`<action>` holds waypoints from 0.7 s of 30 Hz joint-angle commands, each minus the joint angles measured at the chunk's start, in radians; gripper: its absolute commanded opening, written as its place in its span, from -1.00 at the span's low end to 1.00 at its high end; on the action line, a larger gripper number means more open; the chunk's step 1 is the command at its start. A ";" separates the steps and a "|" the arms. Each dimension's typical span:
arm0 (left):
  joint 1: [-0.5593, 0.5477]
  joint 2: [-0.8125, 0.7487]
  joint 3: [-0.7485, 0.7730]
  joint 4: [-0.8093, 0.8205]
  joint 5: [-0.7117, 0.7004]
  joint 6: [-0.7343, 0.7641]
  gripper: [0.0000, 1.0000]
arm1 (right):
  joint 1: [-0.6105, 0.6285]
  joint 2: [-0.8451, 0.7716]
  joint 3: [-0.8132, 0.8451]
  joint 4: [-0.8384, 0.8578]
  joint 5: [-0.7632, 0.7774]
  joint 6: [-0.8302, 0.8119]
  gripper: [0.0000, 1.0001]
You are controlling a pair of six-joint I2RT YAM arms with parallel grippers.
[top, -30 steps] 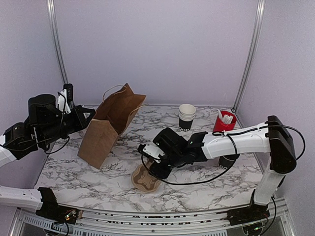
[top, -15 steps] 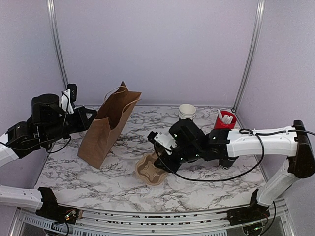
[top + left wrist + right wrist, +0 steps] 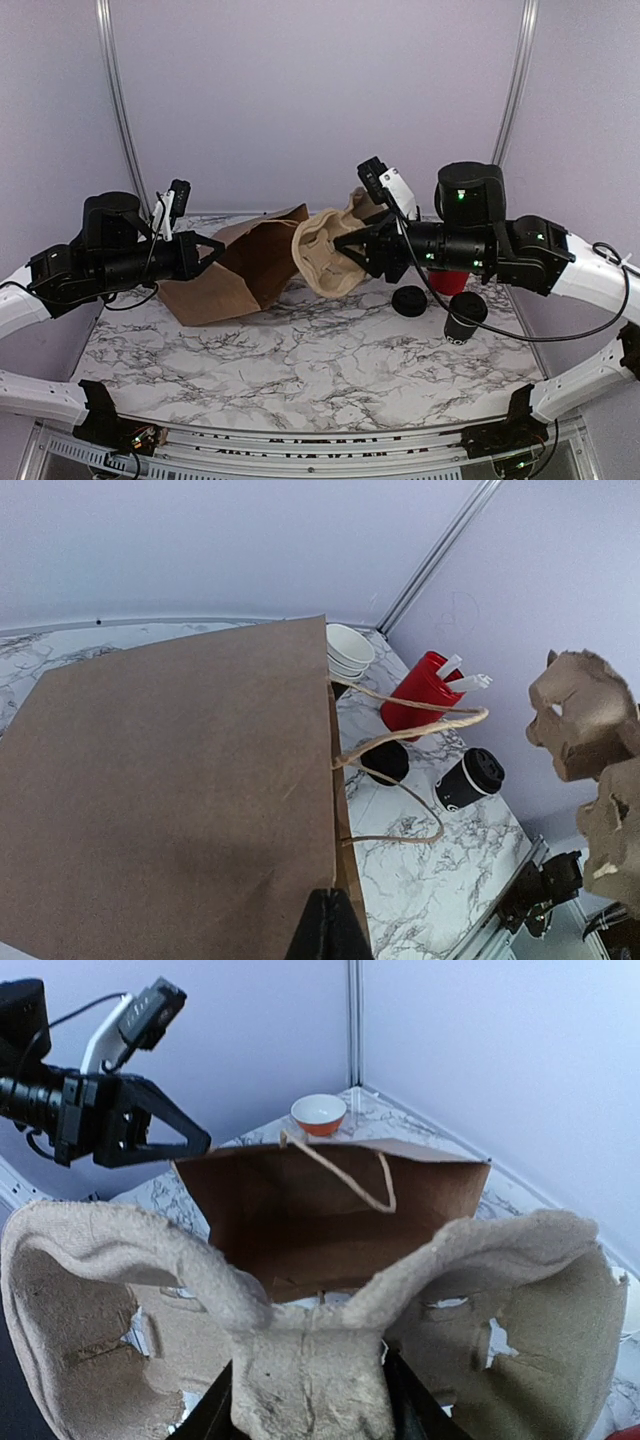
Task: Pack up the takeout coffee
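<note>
across the grey-veined marble worktop, pale lilac walls and aluminium posts close the space in. the left gripper is clamped on the rim of a brown paper bag, which is tipped on its side with its mouth toward the right. the right gripper is clenched on a pulp cup carrier, held aloft just before that mouth. the black takeout cup stands on the worktop at the right, well apart from the bag, its top dark as if capped. a round black lid lies flat near it. from above, the right arm hides most of the red tub and all of the white cup stack. the cup's print is too small to read.
</note>
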 commanded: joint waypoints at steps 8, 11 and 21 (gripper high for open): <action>-0.005 0.007 -0.005 0.111 0.193 -0.027 -1.00 | 0.007 0.008 -0.105 0.360 -0.108 0.006 -0.17; -0.008 -0.007 -0.009 0.111 0.204 -0.032 -1.00 | 0.007 0.042 -0.107 0.404 -0.148 -0.003 -0.17; -0.007 -0.051 -0.030 0.122 0.223 -0.073 -1.00 | 0.006 0.060 -0.223 0.544 -0.216 0.032 -0.18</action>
